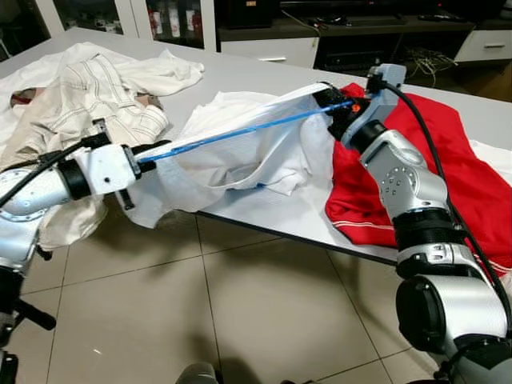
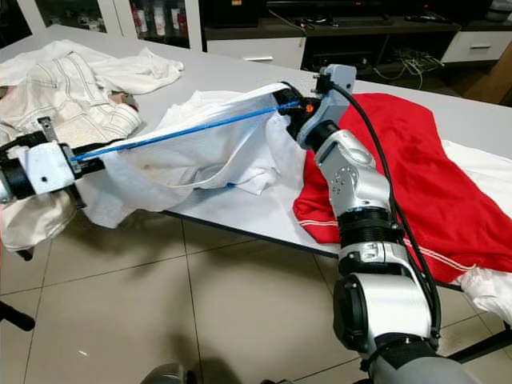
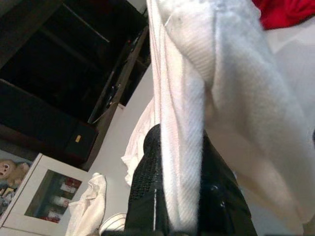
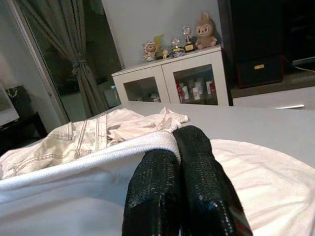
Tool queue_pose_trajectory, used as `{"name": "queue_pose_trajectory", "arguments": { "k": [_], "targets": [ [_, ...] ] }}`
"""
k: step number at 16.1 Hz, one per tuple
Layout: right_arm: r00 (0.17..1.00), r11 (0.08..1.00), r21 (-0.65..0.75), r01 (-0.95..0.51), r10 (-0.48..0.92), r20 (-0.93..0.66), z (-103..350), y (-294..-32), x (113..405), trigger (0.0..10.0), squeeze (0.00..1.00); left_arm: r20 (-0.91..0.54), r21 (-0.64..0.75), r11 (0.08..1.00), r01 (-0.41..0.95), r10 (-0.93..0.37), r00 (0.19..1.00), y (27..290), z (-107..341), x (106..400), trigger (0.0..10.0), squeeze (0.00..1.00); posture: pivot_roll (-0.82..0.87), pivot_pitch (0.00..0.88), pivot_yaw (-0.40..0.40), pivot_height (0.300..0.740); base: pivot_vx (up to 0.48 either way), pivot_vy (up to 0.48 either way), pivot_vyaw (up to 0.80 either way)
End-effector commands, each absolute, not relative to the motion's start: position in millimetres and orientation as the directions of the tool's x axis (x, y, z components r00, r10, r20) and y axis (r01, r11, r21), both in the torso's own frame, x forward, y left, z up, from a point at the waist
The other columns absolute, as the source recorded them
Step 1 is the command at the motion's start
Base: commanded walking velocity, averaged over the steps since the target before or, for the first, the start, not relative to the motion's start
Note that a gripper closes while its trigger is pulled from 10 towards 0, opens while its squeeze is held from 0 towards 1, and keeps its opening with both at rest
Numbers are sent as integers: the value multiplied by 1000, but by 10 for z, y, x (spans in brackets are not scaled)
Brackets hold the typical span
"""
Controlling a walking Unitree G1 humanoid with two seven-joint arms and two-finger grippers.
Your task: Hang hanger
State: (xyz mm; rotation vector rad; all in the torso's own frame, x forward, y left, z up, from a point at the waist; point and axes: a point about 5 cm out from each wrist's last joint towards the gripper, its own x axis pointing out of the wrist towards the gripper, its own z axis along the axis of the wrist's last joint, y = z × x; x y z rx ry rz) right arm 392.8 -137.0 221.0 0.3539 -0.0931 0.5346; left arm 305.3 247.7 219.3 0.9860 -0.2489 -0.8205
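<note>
— Over the near edge of the surface (image 1: 264, 76), what is each tool doing?

— Both pinch the white garment (image 1: 240, 156). The right tool (image 1: 330, 102) has its two black fingers (image 4: 172, 187) pressed together on the garment's hem, above the far side of that edge. The left tool (image 1: 152, 149) hangs off the near side of the edge, over the tiled floor (image 1: 240, 312), with a fold of the same cloth clamped between its fingers (image 3: 147, 196).

— And the hanger?

— A thin blue hanger (image 1: 240, 130) runs in front of the white garment, stretched as a straight line from the left tool to the right one, crossing the edge at a slant. How much of it sits under the cloth I cannot tell.

— What else lies around that edge?

— A red garment (image 1: 448, 152) with white stripes lies just right of the white one, draped partly over the edge under the right arm. Well to the left, a cream garment with dark stitching (image 1: 88, 96) is heaped on the surface and spills past the edge. Beyond the surface's far side stand a white cabinet with glass doors (image 4: 182, 83) and dark low furniture (image 1: 360, 36).
</note>
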Motion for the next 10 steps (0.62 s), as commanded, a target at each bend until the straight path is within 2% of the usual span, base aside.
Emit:
{"name": "queue_pose_trajectory", "arguments": {
  "k": [1, 6, 8, 10],
  "targets": [
    [876, 832, 280, -478, 428, 223, 2373, -1558, 3956, 0, 0, -244, 827, 233, 512, -670, 701, 2606, 2200, 3059, 0, 0, 170, 18, -58, 740, 0, 0, 0],
    [863, 829, 249, -501, 455, 222, 2371, -1556, 3950, 0, 0, -416, 826, 81, 558, -581, 700, 2763, 2192, 3110, 0, 0, 164, 20, -61, 740, 0, 0, 0],
    [861, 833, 230, -504, 460, 217, 2364, -1559, 3941, 0, 0, -447, 835, 41, 548, -531, 720, 2810, 2223, 3157, 0, 0, 161, 21, -60, 740, 0, 0, 0],
    [862, 840, 209, -500, 462, 207, 2336, -1572, 3932, 0, 0, -444, 852, 38, 522, -476, 759, 2864, 2270, 3213, 0, 0, 157, 21, -59, 740, 0, 0, 0]
  ]
}}
